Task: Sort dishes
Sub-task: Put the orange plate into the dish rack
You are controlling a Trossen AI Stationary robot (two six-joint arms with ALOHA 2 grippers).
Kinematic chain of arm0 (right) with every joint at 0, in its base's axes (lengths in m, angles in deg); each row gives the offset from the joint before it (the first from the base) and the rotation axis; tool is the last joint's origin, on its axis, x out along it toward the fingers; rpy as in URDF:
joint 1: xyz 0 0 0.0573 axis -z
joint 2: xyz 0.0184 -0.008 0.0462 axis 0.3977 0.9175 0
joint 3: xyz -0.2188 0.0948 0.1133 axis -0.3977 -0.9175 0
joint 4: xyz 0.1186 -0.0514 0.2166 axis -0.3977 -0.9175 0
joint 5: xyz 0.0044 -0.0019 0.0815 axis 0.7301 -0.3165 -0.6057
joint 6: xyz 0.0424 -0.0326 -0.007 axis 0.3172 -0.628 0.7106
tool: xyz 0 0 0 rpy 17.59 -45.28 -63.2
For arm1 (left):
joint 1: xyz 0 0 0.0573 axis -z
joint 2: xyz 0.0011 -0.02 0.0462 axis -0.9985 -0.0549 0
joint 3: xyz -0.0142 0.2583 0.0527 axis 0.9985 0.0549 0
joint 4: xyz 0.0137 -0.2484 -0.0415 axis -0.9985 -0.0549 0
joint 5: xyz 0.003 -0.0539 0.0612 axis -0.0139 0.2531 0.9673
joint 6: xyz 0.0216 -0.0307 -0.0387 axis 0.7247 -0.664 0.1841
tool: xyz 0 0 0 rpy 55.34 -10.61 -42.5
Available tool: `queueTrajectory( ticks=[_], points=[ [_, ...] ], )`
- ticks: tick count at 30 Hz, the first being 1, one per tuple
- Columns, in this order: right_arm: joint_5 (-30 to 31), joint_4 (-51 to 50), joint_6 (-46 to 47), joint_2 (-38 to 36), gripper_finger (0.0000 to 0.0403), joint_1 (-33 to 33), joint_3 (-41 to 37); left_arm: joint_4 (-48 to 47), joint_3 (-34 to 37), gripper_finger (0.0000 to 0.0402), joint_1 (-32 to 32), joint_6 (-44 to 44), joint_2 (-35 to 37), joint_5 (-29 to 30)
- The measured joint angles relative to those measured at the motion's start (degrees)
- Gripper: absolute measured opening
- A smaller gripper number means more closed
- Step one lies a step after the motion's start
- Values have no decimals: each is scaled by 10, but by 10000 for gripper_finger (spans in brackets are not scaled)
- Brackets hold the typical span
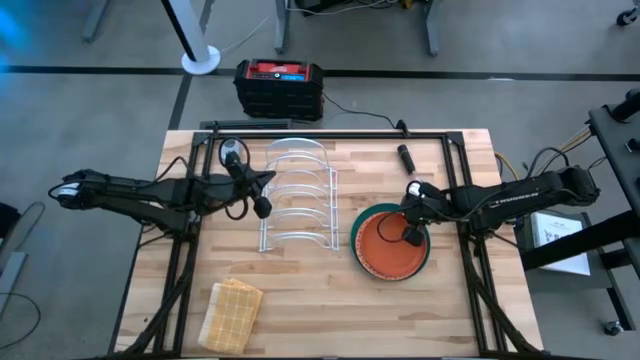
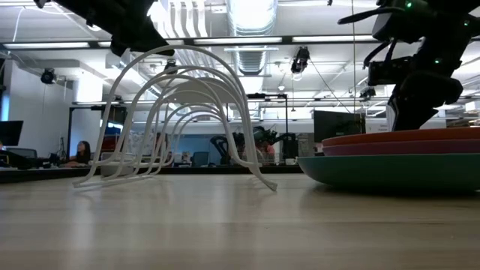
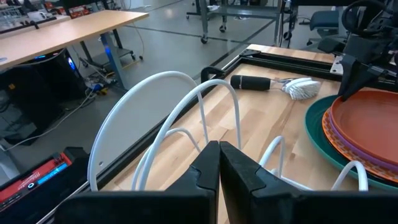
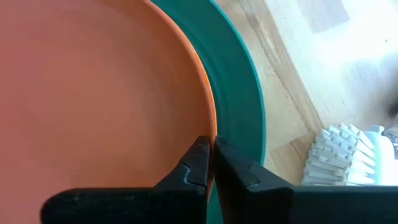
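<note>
On the table's right half, stacked: orange plate [image 1: 388, 243] over purple plate [image 2: 390, 148], on teal plate [image 1: 357, 236]. Right tool [image 4: 211, 163] pinched narrow on the orange rim, apparently the pickup step. Next: lift clear, carry to the white rack [image 1: 297, 194], tilt upright. Left tool [image 3: 219, 165] closed, empty, over the rack.

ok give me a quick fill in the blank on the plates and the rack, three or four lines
1. The top plate of the stack is plain ____.
2. The largest plate, at the bottom of the stack, is ____.
3. The white wire rack holds ____ plates.
4. The right end effector is over the ____ plate's rim.

Missing words: orange; teal-green; no; orange
</note>
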Motion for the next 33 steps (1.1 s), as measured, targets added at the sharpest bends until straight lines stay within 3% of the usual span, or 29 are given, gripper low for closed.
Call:
queueTrajectory(
  ticks=[18,33],
  points=[
    [7,-25,-39,0,0,0,58,0,0,0,0,8,0,7],
    [53,-135,-57,-28,0,0,154,6,0,0,0,7,0,42]
  ],
)
